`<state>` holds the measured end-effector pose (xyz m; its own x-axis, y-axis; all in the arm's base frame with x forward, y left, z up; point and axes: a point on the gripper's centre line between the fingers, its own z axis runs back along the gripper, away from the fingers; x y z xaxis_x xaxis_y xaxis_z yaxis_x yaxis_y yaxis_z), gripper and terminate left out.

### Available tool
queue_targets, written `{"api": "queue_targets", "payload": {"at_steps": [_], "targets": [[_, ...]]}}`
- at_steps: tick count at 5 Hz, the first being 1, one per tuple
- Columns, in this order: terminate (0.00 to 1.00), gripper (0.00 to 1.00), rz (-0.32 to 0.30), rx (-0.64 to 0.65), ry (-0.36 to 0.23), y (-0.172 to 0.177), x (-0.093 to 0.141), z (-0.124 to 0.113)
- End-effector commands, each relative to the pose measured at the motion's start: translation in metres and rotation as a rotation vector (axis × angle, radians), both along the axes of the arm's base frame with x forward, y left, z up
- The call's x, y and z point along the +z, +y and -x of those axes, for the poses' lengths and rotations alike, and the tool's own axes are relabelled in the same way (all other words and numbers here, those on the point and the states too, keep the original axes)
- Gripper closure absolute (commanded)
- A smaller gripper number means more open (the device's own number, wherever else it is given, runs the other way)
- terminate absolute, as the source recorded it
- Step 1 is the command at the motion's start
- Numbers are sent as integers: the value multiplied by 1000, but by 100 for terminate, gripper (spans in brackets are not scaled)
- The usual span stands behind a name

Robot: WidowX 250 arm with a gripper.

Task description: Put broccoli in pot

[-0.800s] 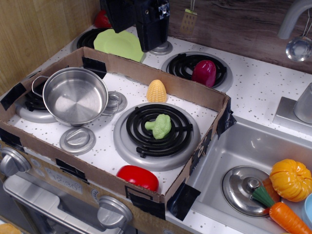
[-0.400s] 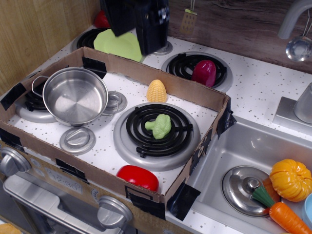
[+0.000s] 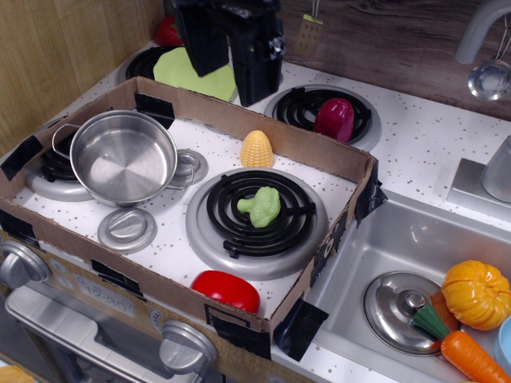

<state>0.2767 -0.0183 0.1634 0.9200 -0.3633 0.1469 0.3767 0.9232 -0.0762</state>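
While the gripper [image 3: 231,68] hangs high with its fingers apart and apparently holding nothing, the broccoli [image 3: 260,206] lies ungrasped on the burner well below it, and the pot [image 3: 124,156], below-left, sits empty.

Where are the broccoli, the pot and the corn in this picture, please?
broccoli [image 3: 260,205]: main camera view, on the lumpy green head, lying on the front burner.
pot [image 3: 121,159]: main camera view, on the bare inner bottom.
corn [image 3: 256,150]: main camera view, on the middle of its ridged yellow body.
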Motion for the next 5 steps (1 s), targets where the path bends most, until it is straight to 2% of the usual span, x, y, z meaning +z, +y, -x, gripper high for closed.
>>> {"api": "queue_targets", "payload": {"at_steps": [1, 2, 3, 4, 5], "targets": [[0, 0, 24, 62, -54, -7, -19, -15], [0, 0, 33, 78, -23, -11, -38, -16], [0, 0, 21, 97, -33, -17, -60, -16], [0, 0, 12, 106, -10, -17, -76, -19], [0, 0, 5, 143, -23, -17, -87, -20]]}}
